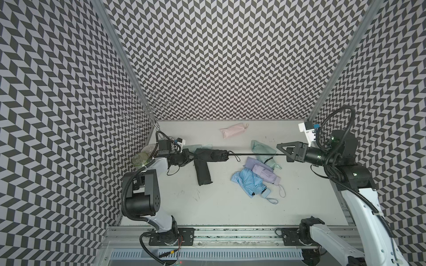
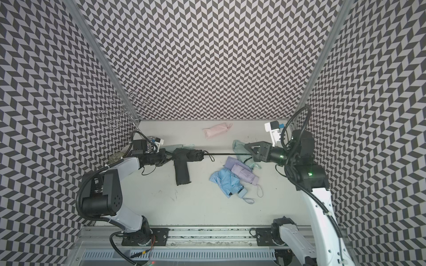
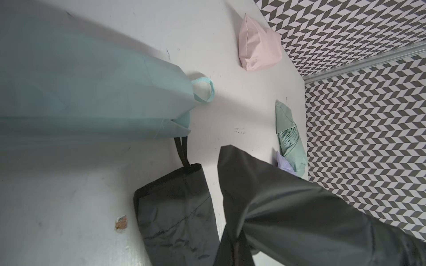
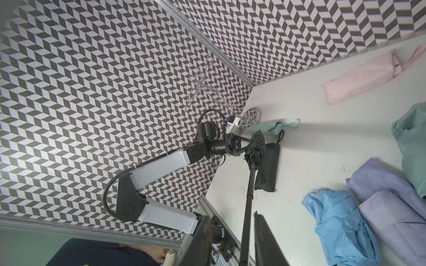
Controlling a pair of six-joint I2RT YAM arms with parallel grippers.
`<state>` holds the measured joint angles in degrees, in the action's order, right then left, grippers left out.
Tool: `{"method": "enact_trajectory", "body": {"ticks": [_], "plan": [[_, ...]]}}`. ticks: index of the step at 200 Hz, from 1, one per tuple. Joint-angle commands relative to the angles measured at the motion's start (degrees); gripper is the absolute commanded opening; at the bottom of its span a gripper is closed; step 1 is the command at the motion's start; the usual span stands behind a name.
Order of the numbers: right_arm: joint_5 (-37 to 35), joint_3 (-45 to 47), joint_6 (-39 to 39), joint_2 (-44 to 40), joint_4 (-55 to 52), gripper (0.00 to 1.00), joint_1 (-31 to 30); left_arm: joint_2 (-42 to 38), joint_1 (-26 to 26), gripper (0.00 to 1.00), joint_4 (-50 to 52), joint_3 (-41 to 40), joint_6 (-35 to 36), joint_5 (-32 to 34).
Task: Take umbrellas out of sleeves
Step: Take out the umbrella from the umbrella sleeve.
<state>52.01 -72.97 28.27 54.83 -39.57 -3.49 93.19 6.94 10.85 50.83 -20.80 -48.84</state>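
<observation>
The black umbrella (image 1: 211,155) hangs above the table (image 1: 219,207), its thin telescopic shaft extended straight between the two arms. The left gripper (image 1: 192,157) is clamped on the closed end of the black sleeve still over its canopy. The right gripper (image 1: 286,154) is pinched closed on the tip of its shaft.

The widest bare stretch of tabletop lies between this umbrella and the aluminium rail (image 1: 230,232). A flat black sleeve (image 1: 202,171) lies just under the canopy, pointing toward the rail. A mint umbrella (image 1: 262,149) lies beneath the shaft. A lavender umbrella (image 1: 265,171) and a light blue umbrella (image 1: 247,184) overlap on the shaft's rail side, near the right gripper's end. A pink umbrella (image 1: 233,130) rests well apart, on the shaft's wall side.

Beside the canopy end, a second mint umbrella (image 1: 196,147), a green glass (image 1: 140,159) and a wire rack (image 1: 147,110) crowd the corner.

The table is matte pale grey and scuffed. Chevron-patterned walls close three sides. The fabrics are thin, pleated and crinkled.
</observation>
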Motion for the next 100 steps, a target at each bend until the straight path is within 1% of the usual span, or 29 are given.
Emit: {"method": "enact_trajectory", "body": {"ticks": [1,14,29,48,55,71,84,100], "plan": [[0.0,-8.7,-3.9,0.7,-1.2,0.00,0.8,1.5,2.4,0.00,2.0,1.4,1.9,7.4],[-2.0,-12.9,-5.3,2.3,-3.4,0.00,0.9,1.7,3.3,0.00,2.7,1.6,2.0,8.6],[-1.8,-14.5,-4.7,3.4,-3.0,0.00,0.9,2.2,3.5,0.00,2.3,1.9,1.5,7.6],[-4.6,-18.8,-7.0,5.0,-5.2,0.00,1.2,2.5,3.3,0.00,2.5,2.8,1.6,6.8],[-3.3,-19.2,-6.6,5.7,-4.6,0.00,1.0,2.5,3.0,0.00,2.5,3.0,1.5,6.5],[2.5,-16.0,-2.8,6.0,1.0,0.00,1.0,2.4,1.5,0.00,1.2,2.8,1.0,5.1],[3.0,-15.4,-2.6,6.5,1.8,0.00,1.0,1.8,-0.2,0.00,0.7,2.9,1.0,4.5],[4.0,-13.6,-2.2,6.5,3.0,0.00,0.4,2.2,-3.2,0.00,2.2,3.9,1.8,4.7]]}}
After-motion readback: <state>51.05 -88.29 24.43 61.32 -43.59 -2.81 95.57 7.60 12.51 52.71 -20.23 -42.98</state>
